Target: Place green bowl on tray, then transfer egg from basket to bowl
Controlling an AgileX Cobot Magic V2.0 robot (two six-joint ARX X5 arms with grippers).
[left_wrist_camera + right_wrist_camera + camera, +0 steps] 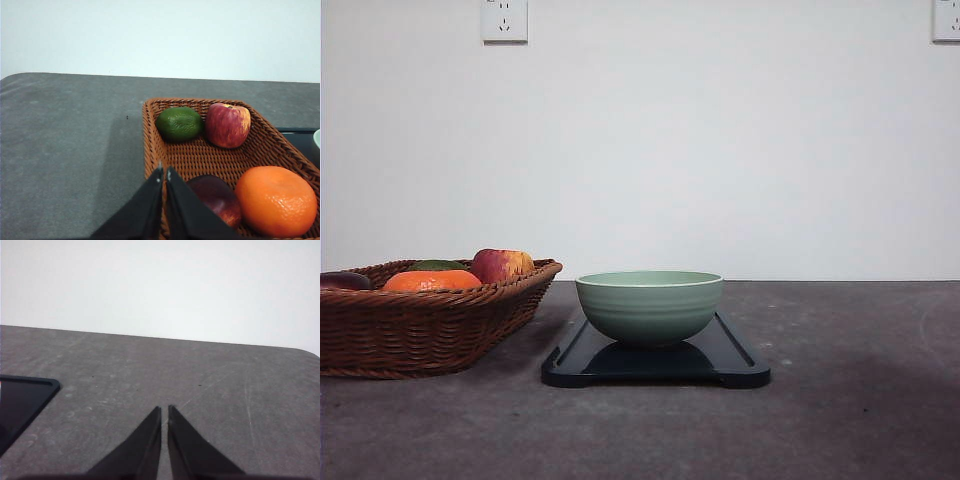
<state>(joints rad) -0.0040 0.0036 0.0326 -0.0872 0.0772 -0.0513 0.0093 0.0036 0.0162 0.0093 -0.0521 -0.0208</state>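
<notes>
Green bowl [649, 306]: I see it upright on the tray [735, 361], mid-table.
Basket [430, 325]: just left of the tray, holding an orange [276, 200], red apple [227, 125], green fruit [178, 123] and a dark red fruit [216, 196].
Left gripper [164, 172]: jaws closed, empty, over the basket's near rim.
Right gripper [164, 411]: jaws closed, empty, over bare table [200, 385].

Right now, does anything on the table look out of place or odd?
Nothing is spilled, tipped or damaged. The green bowl sits upright on the tray. One oddity: the basket shows a lime, an apple, an orange and a dark fruit, but no egg.
</notes>
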